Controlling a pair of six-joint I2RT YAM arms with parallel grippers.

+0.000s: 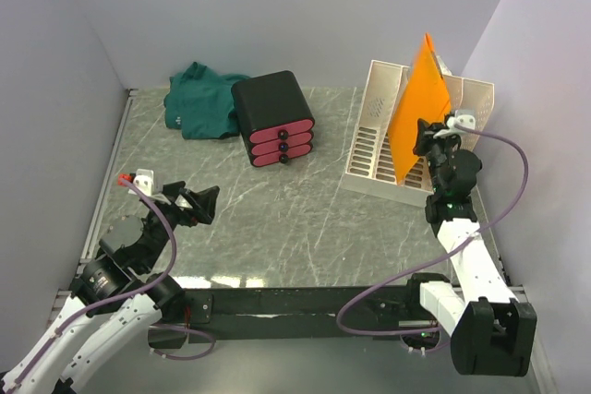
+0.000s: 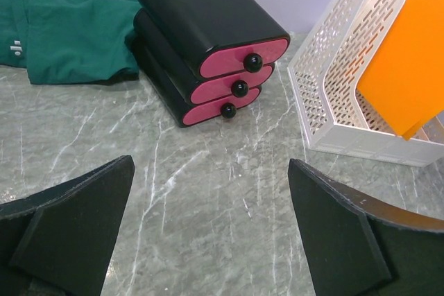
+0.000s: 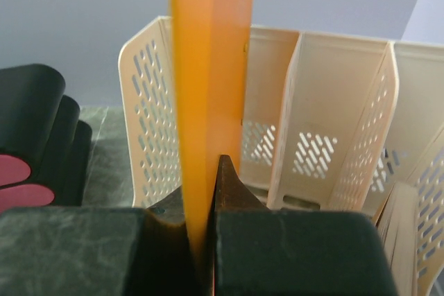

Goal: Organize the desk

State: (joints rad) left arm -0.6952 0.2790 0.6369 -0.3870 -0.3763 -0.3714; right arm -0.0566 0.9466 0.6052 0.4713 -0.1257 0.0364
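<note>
As the top view looks down, the desk (image 1: 277,219) fills the middle of the frame, with its black rail at 6 o'clock; the green cloth (image 1: 199,99) lies crumpled at 11 o'clock, touching the black drawer box (image 1: 272,103) at 12 o'clock, whose three pink fronts face 6 o'clock; the white file rack (image 1: 374,149) stands at 2 o'clock; the left gripper (image 1: 199,202) hovers at 8 o'clock, its jaws spread and nothing between them; the right gripper (image 1: 427,140), at 3 o'clock, is clamped on the lower edge of the orange folder (image 1: 420,108), which stands on edge over the rack's near slots, its top corner tipped toward 12 o'clock.

In the left wrist view, the two black fingers (image 2: 76,220) sit wide apart at 7 and 5 o'clock above bare stone; the drawer box (image 2: 208,19) is at 12 o'clock with the cloth (image 2: 62,25) at 10 o'clock against its left side; the rack (image 2: 326,88) is at 2 o'clock, and the folder (image 2: 409,60) hangs down into it.

In the right wrist view, the pads (image 3: 298,254) at 6 o'clock are pressed together on the folder (image 3: 208,67), seen edge-on and rising to 12 o'clock; the rack's dividers (image 3: 333,136) stand behind it from 12 to 3 o'clock; the drawer box (image 3: 35,129) shows at 9 o'clock on a strip of desk (image 3: 107,150); whether the folder's edge touches the rack floor cannot be told.
</note>
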